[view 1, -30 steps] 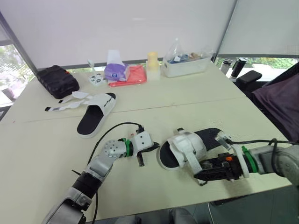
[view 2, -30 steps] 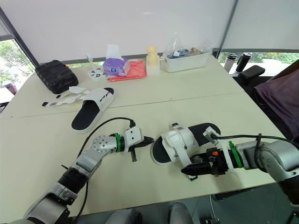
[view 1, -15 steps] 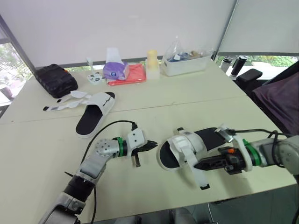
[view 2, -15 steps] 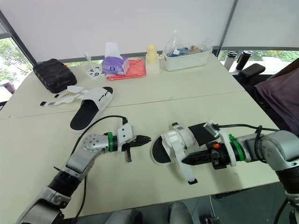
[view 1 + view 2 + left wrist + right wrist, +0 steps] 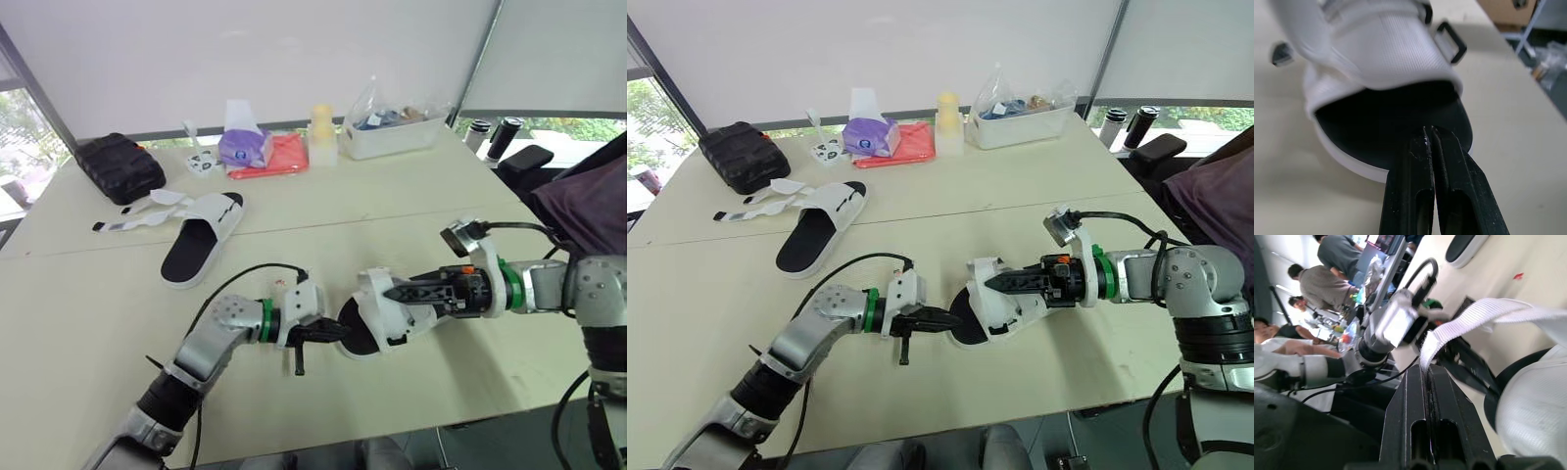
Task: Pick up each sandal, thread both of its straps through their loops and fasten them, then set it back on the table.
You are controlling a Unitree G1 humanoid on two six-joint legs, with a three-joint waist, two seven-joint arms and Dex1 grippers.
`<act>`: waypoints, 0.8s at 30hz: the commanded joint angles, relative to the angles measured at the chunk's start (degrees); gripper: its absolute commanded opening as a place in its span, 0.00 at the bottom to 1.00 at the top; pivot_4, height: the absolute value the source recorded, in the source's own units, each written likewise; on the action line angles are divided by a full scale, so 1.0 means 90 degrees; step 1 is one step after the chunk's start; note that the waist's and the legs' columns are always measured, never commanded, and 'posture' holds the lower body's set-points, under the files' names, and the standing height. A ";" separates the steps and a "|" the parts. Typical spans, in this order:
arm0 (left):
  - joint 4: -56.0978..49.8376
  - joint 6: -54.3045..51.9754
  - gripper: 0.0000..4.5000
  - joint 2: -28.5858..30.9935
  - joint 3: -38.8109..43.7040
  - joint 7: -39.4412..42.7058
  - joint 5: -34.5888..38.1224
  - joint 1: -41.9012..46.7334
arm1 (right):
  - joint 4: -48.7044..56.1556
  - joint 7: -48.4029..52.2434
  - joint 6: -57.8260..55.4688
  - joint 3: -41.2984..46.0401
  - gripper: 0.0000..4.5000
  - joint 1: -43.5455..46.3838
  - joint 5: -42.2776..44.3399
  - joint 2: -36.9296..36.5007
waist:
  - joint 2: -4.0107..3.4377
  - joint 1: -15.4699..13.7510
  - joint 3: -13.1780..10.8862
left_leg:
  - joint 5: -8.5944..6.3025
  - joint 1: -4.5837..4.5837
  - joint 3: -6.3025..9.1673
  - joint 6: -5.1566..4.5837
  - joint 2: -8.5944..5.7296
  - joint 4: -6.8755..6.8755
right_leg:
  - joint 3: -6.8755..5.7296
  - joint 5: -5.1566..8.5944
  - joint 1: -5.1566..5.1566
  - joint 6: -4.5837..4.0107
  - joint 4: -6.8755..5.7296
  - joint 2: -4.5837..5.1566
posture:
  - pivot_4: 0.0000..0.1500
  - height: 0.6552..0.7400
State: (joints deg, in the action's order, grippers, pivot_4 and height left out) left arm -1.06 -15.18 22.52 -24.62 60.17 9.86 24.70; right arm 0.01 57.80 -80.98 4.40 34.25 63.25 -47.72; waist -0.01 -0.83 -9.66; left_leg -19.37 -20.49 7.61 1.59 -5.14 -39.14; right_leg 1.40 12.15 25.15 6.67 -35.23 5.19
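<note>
The near sandal (image 5: 377, 315), white upper over a black footbed, lies at the table's middle front. My right gripper (image 5: 389, 292) reaches in from the right above it and is shut on the sandal's white webbing strap (image 5: 1469, 320), held up off the upper. My left gripper (image 5: 340, 333) is shut, its tips (image 5: 1428, 129) just above the black footbed at the sandal's open end. The second sandal (image 5: 201, 240) lies at the far left with its straps (image 5: 137, 217) spread loose on the table.
Along the back stand a black pouch (image 5: 120, 168), a purple tissue pack (image 5: 245, 147) on a red cloth (image 5: 279, 157), a yellow cup (image 5: 320, 125) and a clear tub (image 5: 392, 132). Bottles (image 5: 490, 137) and a dark chair (image 5: 588, 206) stand at the right. Several people (image 5: 1327, 264) show behind.
My right gripper shut on the strap and drew it up and leftward over the sandal. The sandal stayed about where it was. My left gripper moved in to the sandal's open end.
</note>
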 commanded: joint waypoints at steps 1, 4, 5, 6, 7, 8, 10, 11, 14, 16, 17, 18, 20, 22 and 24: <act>0.0282 0.0507 0.03 -0.0009 -0.0268 -0.0078 -0.0512 0.0108 | -0.0043 -0.0027 0.0327 -0.0061 0.01 0.0329 -0.0315 0.0119 | -0.0001 0.0003 0.0001 | 0.0000 0.0000 0.0000 0.0000 0.0000 0.0000 | 0.0000 0.0000 0.0000 0.0000 0.0000 0.0000 | 1.00 1.00; 0.0445 0.0660 0.03 -0.0110 -0.0244 -0.0111 -0.0575 0.0158 | -0.0044 0.0196 0.0802 -0.0417 0.01 0.0392 -0.0807 0.0134 | -0.0002 0.0007 0.0002 | 0.0000 0.0003 0.0000 0.0000 0.0001 0.0000 | 0.0000 0.0000 -0.0001 0.0000 -0.0001 -0.0001 | 1.00 1.00; 0.0468 0.0679 0.03 -0.0131 -0.0230 -0.0114 -0.0581 0.0168 | -0.0066 0.0322 0.0929 -0.0569 0.01 0.0421 -0.0963 0.0094 | -0.0002 0.0006 0.0002 | 0.0000 0.0002 -0.0001 0.0001 0.0001 0.0000 | 0.0000 0.0000 -0.0001 0.0000 -0.0001 -0.0001 | 1.00 1.00; 0.0485 0.0703 0.03 -0.0140 -0.0219 -0.0113 -0.0588 0.0168 | -0.0122 0.0437 0.1027 -0.0689 0.01 0.0462 -0.1086 0.0083 | -0.0002 0.0001 0.0002 | 0.0000 0.0002 -0.0001 0.0001 0.0000 0.0000 | 0.0000 0.0000 -0.0001 0.0000 -0.0001 0.0000 | 1.00 1.00; 0.0497 0.0718 0.03 -0.0149 -0.0210 -0.0110 -0.0595 0.0166 | -0.0166 0.0534 0.1087 -0.0771 0.01 0.0493 -0.1173 0.0074 | -0.0002 0.0000 0.0002 | 0.0001 0.0001 -0.0001 0.0001 -0.0001 -0.0001 | 0.0000 0.0000 -0.0001 0.0000 -0.0001 0.0000 | 1.00 1.00; 0.0513 0.0738 0.03 -0.0154 -0.0203 -0.0115 -0.0610 0.0156 | -0.0237 0.0636 0.1116 -0.0853 0.01 0.0544 -0.1234 0.0083 | -0.0002 0.0000 0.0002 | 0.0001 0.0001 -0.0001 0.0001 -0.0001 -0.0001 | 0.0000 0.0000 -0.0002 0.0000 -0.0001 0.0000 | 1.00 1.00; 0.0531 0.0771 0.03 -0.0160 -0.0189 -0.0130 -0.0633 0.0140 | -0.0328 0.0788 0.1174 -0.0957 0.01 0.0607 -0.1341 0.0112 | -0.0002 0.0005 0.0002 | 0.0001 0.0002 -0.0001 0.0001 -0.0002 -0.0001 | 0.0000 0.0000 -0.0002 0.0000 -0.0001 0.0002 | 1.00 1.00; 0.0531 0.0778 0.03 -0.0163 -0.0179 -0.0148 -0.0642 0.0129 | -0.0361 0.0845 0.1199 -0.1019 0.01 0.0629 -0.1406 0.0126 | -0.0002 0.0006 0.0002 | 0.0001 0.0002 -0.0001 0.0001 -0.0002 -0.0001 | 0.0000 0.0000 -0.0002 0.0000 -0.0001 0.0002 | 1.00 1.00; 0.0504 0.0785 0.03 -0.0163 -0.0158 -0.0206 -0.0656 0.0082 | -0.0451 0.1011 0.0993 -0.1076 0.01 0.0692 -0.1374 0.0151 | -0.0002 0.0005 0.0002 | 0.0001 0.0003 0.0000 0.0001 -0.0001 -0.0001 | 0.0000 0.0000 -0.0002 0.0000 -0.0001 0.0001 | 1.00 1.00; 0.0485 0.0787 0.03 -0.0158 -0.0161 -0.0224 -0.0654 0.0061 | -0.0465 0.1121 0.0883 -0.1098 0.01 0.0718 -0.1355 0.0131 | -0.0002 0.0004 0.0002 | 0.0001 0.0002 0.0000 0.0001 -0.0001 -0.0001 | 0.0000 0.0000 -0.0002 0.0000 -0.0001 0.0002 | 1.00 1.00; 0.0465 0.0780 0.03 -0.0157 -0.0164 -0.0239 -0.0654 0.0050 | -0.0443 0.1191 0.0901 -0.1137 0.01 0.0712 -0.1399 0.0096 | -0.0002 0.0004 0.0002 | 0.0001 0.0002 0.0000 0.0001 -0.0001 -0.0001 | 0.0000 -0.0001 -0.0002 0.0000 -0.0001 0.0002 | 1.00 1.00; 0.0435 0.0771 0.03 -0.0159 -0.0171 -0.0262 -0.0658 0.0036 | -0.0480 0.1211 0.0887 -0.1139 0.01 0.0724 -0.1431 0.0095 | -0.0002 0.0005 0.0002 | 0.0001 0.0002 0.0000 0.0001 -0.0001 -0.0001 | 0.0000 0.0000 -0.0002 0.0000 -0.0001 0.0002 | 1.00 1.00; 0.0372 0.0737 0.03 -0.0173 -0.0183 -0.0311 -0.0665 0.0016 | -0.0520 0.1304 0.1010 -0.1259 0.01 0.0713 -0.1618 0.0032 | -0.0002 0.0006 0.0002 | 0.0000 0.0003 0.0000 0.0000 -0.0001 -0.0001 | 0.0000 0.0000 -0.0002 0.0000 -0.0001 0.0001 | 1.00 1.00; 0.0326 0.0709 0.03 -0.0194 -0.0192 -0.0354 -0.0671 0.0010 | -0.0540 0.1421 0.1141 -0.1354 0.01 0.0674 -0.1776 -0.0015 | -0.0002 0.0003 0.0002 | 0.0000 0.0003 0.0000 0.0000 -0.0001 -0.0001 | 0.0000 0.0000 -0.0002 0.0000 -0.0001 0.0001 | 1.00 1.00; 0.0285 0.0685 0.03 -0.0203 -0.0196 -0.0381 -0.0673 -0.0001 | -0.0609 0.1543 0.1264 -0.1449 0.01 0.0654 -0.1944 -0.0068 | -0.0002 0.0005 0.0002 | 0.0001 0.0003 0.0000 0.0001 -0.0002 -0.0001 | -0.0001 0.0000 -0.0002 0.0000 -0.0001 0.0001 | 1.00 1.00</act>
State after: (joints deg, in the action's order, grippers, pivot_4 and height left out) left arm 2.02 -8.36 20.53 -26.11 57.25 4.98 25.36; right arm -5.46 70.26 -70.92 -8.87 39.45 46.53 -47.25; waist -0.03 -0.79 -9.64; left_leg -19.36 -20.47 7.61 1.59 -5.16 -39.15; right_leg 1.39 12.14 25.13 6.68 -35.24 5.20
